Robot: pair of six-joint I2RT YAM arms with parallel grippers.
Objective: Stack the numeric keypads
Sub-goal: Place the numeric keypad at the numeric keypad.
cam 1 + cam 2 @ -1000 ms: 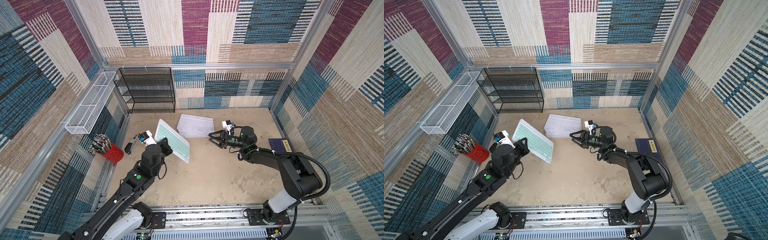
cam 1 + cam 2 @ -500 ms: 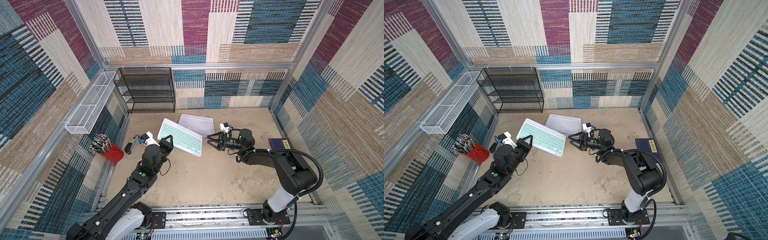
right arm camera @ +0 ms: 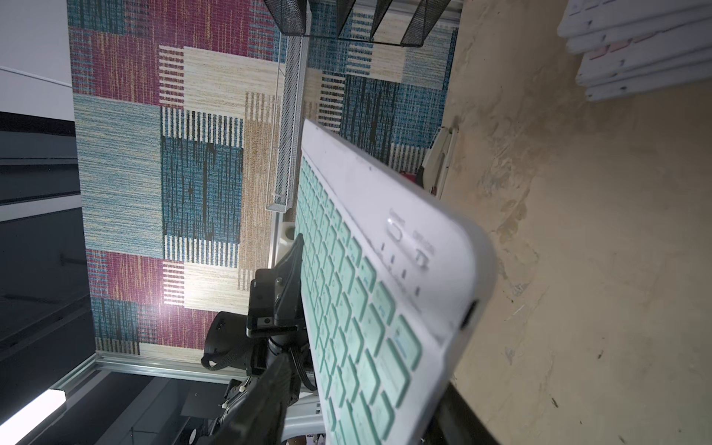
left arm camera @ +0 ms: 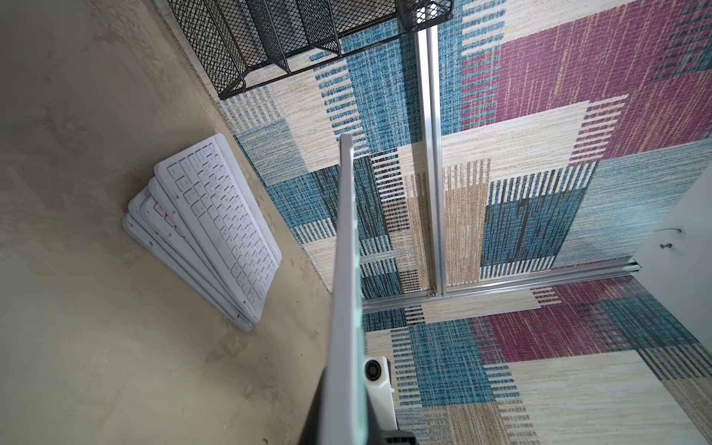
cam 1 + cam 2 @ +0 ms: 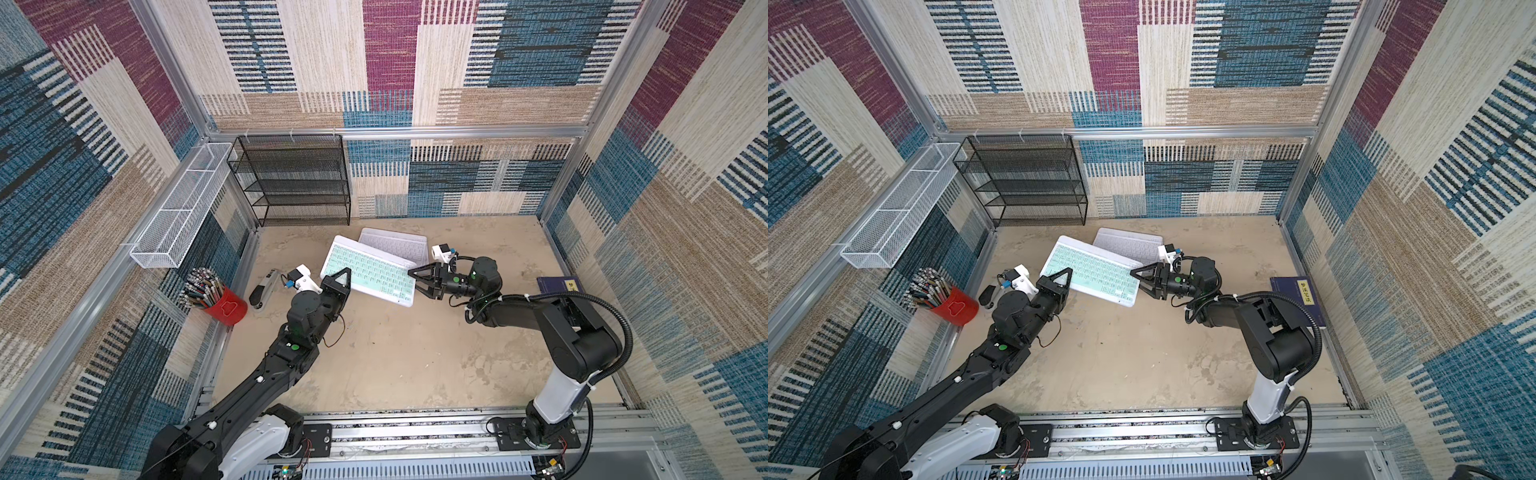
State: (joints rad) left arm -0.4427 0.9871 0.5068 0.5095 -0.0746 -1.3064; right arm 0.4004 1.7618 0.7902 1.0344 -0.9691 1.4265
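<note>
On the yellow label [image 5: 1305,290] of the dark blue rectangular book [image 5: 1285,289], a column of dark characters is seen, too small to be read. Beside two buttons on the white-framed flat keypad with mint-green keys [image 3: 346,293], faint blurred lettering is seen, not legible.

Beige tbl [image 5: 395,353], keypad stack [image 5: 399,245], stapler [image 5: 262,289], book [image 5: 559,285]

1. The thin rectangular keypad with mint-green keys [image 5: 370,270] has a smooth white plastic frame with a faint sheen.
2. My left pincer [image 5: 340,277] is matt black plastic.
3. The black shelf rack [image 5: 291,178] and the long white basket [image 5: 178,216] are wire-mesh metal.
4. The beige tabletop [image 5: 395,345] looks matt, rough and blotchy.
5. The patchwork walls [image 5: 390,54] look like coarse woven cloth.
</note>
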